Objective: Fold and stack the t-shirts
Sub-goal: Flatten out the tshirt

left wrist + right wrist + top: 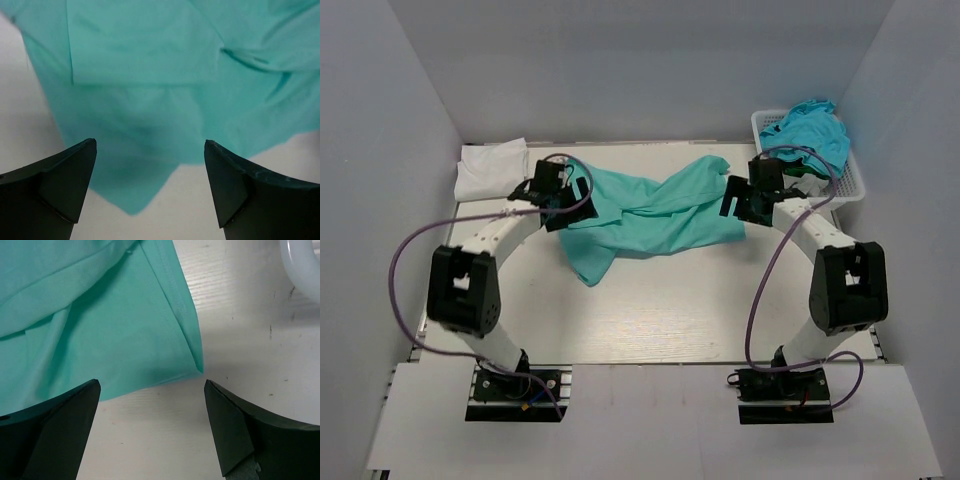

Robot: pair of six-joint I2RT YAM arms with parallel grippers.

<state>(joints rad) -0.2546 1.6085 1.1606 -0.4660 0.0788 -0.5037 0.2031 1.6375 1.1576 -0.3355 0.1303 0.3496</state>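
The mint t-shirt (650, 215) lies twisted across the centre of the desk (650, 320), a soft matte knit with a stitched hem. Left jaws and right jaws hang released over its opposite ends, probably to spread it flat. A folded white t-shirt (490, 168) waits upper left; turquoise t-shirts (810, 130) heap in the lattice basket (856, 180) upper right.

A white plastic lattice basket (857, 183) sits at the far right corner of the pale wood-grain tabletop (650, 310). Plain grey-white walls (620, 60) enclose the tabletop on three sides.
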